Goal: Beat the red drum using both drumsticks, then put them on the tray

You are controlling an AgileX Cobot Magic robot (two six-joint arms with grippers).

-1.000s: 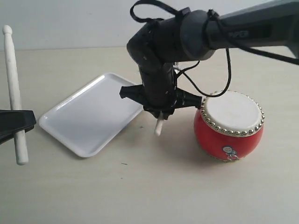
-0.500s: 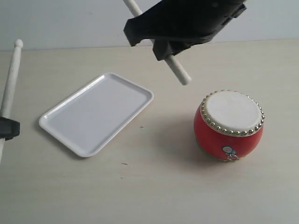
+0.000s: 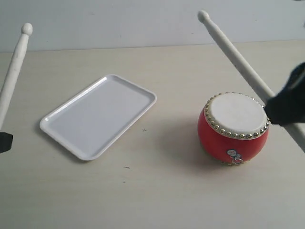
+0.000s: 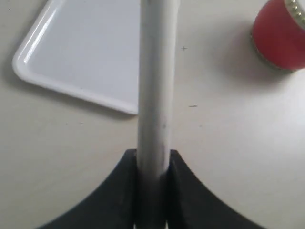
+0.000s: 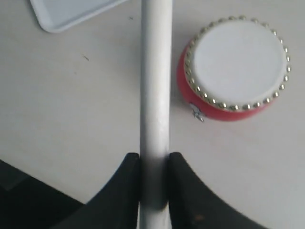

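Right claw [image 3: 286,109]: a second ago it hung over the middle, between tray and drum, with its stick pointing down. Now it sits at the right edge, jaws pinched tight on the stick.
Counter [image 3: 157,191]: pale and smooth, nothing pinned to it, so anything I knock will slide.
Tray [image 3: 97,117]: where it was a second ago, left of the drum and well apart from it. It lies between my left stick and the drum, so a low reach across could clip its rim.
Red drum [image 3: 233,138]: unmoved, upright on the counter, right of centre. It is round-bellied and loose, and I judge a blow on the studs [image 3: 228,133] rather than the skin [image 3: 237,113] could rock or roll it.
Right drumstick [image 3: 233,52]: now tilted, tip up and back, its shaft crossing above the drum's far right rim. I hold it low on the shaft, so a hard hit may twist it in my jaws.
Left drumstick [image 3: 13,71]: near upright at the far left, about as far from the drum as before. Two tips on so small a skin could clash.
Left claw [image 3: 4,141]: nearly out of the exterior view, closed snugly around its stick.
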